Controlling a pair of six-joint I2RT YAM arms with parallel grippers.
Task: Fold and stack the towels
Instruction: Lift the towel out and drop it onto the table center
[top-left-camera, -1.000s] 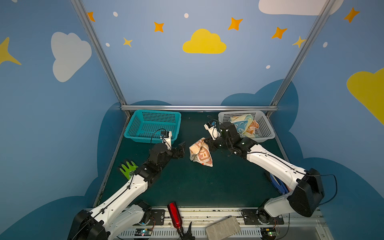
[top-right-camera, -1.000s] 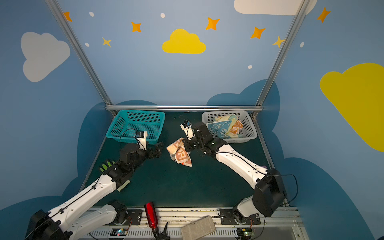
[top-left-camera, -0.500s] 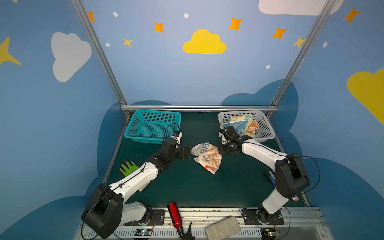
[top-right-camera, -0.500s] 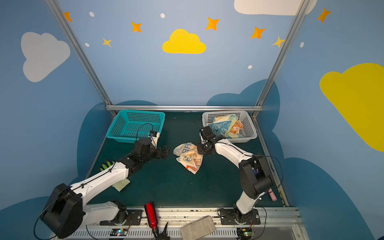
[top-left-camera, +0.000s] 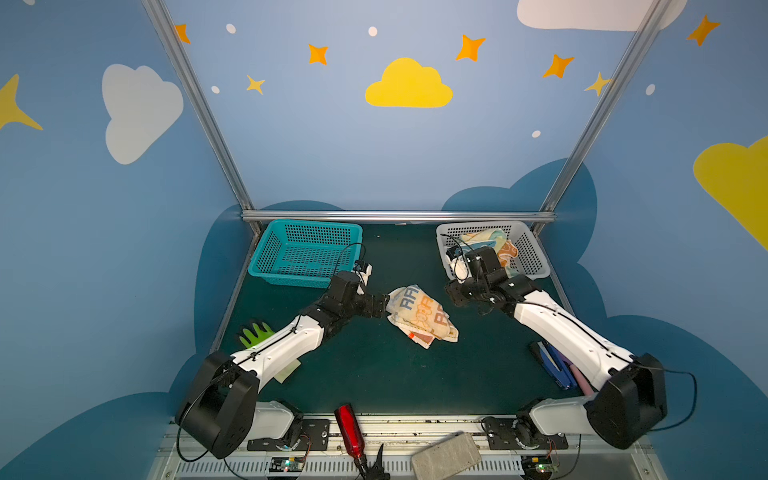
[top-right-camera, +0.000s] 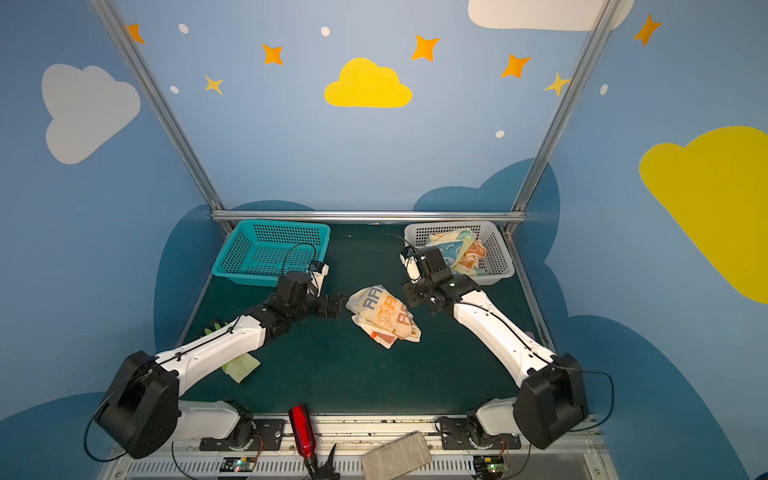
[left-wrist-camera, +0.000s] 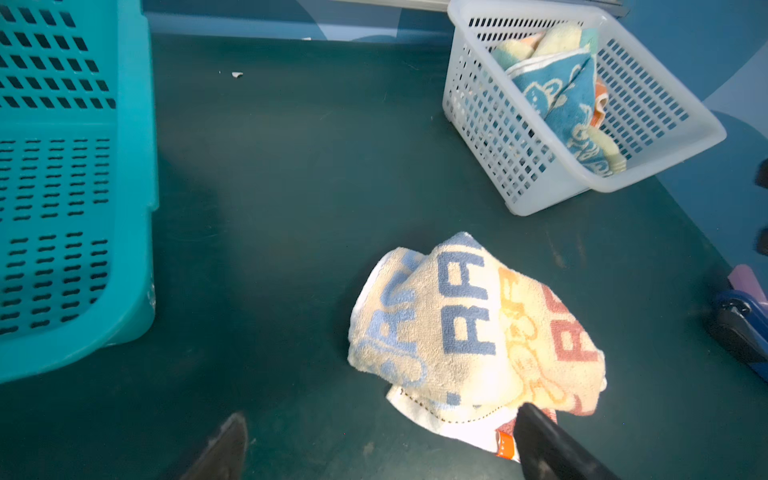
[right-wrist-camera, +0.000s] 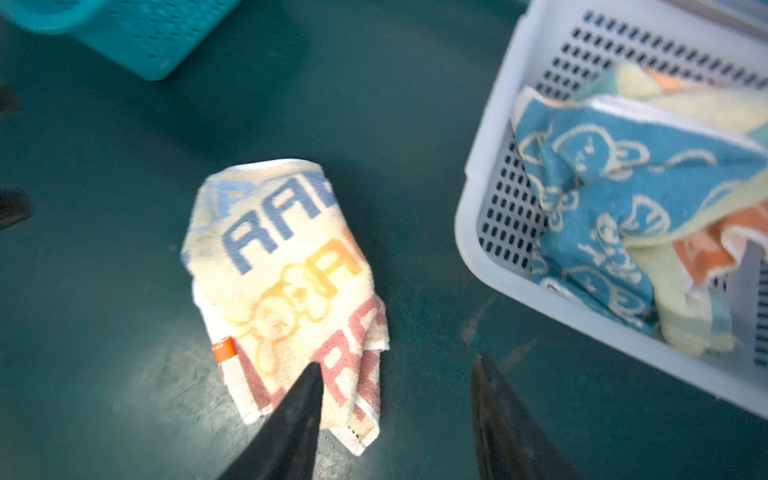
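In the top views my right arm half-hides the white basket (top-left-camera: 536, 257); the right wrist view shows the blue towel (right-wrist-camera: 602, 178) inside. The cream towel (top-left-camera: 422, 316) lies crumpled on the mat (top-left-camera: 374, 374), its edge at my wide-open, empty left gripper (top-left-camera: 384, 306). My right gripper (right-wrist-camera: 397, 361) is parted and empty, just beside it.

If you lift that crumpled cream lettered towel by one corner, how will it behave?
The crumpled cream terry towel with blue and orange letters lies in loose, rumpled folds, so it would probably droop and unfold. Its fuzzy pile looks grippy, so slipping seems unlikely.
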